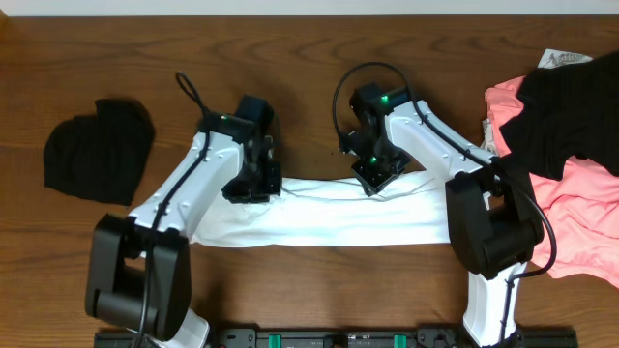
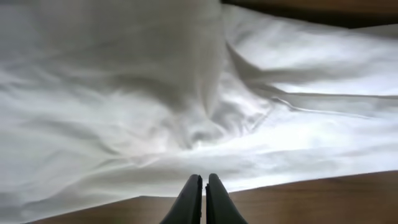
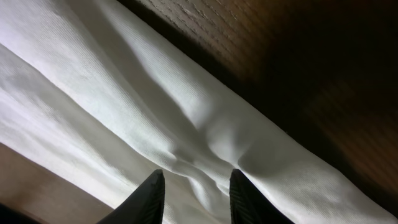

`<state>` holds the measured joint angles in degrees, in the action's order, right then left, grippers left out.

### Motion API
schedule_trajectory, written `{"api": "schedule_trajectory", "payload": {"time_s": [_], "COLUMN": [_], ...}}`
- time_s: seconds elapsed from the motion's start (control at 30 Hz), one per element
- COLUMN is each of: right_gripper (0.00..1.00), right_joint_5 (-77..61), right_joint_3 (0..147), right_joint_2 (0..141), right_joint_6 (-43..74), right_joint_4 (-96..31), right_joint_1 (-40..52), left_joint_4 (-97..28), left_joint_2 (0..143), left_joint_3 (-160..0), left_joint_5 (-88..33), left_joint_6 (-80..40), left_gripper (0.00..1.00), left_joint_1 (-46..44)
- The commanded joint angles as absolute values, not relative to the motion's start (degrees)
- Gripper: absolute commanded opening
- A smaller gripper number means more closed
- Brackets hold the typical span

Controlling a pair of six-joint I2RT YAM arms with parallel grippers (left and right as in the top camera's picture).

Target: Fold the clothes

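Observation:
The clothes in work are a white T-shirt [image 1: 329, 220], folded into a long band across the table's middle. My left gripper [image 1: 253, 189] is above its far left edge. In the left wrist view its gripper [image 2: 203, 177] is shut at the T-shirt's [image 2: 186, 93] edge, and no cloth shows between the tips. My right gripper [image 1: 373, 180] is on the far edge near the middle. In the right wrist view its gripper [image 3: 194, 177] is part open around a bunched ridge of the T-shirt [image 3: 186, 124].
A black garment [image 1: 99, 150] lies crumpled at the left. At the right edge a coral-pink garment [image 1: 585, 217] lies with another black one [image 1: 561, 111] on top. Both arm bases stand at the table's front edge.

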<state>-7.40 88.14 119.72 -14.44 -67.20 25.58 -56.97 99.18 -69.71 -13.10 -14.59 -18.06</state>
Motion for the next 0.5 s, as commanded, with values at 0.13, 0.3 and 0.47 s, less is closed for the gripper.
{"api": "schedule_trajectory", "payload": {"time_s": [0.13,0.3,0.47], "right_gripper": [0.33,0.33,0.33], "right_joint_5": [-6.85,-6.85,-6.83], "right_joint_3": [89.06,89.06,89.06], "right_joint_2": [117.99,117.99,117.99], "right_joint_6": [-13.74,-13.74,-13.74], "right_joint_4": [-67.26,-67.79,-68.03], "right_joint_1": [25.41,25.41,25.41], "left_joint_4": [-49.56,-44.58,-42.87], "left_joint_2": [100.12,102.45,105.21], "left_joint_3": [-68.71,-68.69,-68.69], "left_joint_5": [-12.05,-5.58,-5.69], "left_joint_6": [-15.14,-18.37,-18.39], "left_gripper": [0.26,0.41,0.41], "left_joint_1": [-18.2,-18.2,-18.2]}}
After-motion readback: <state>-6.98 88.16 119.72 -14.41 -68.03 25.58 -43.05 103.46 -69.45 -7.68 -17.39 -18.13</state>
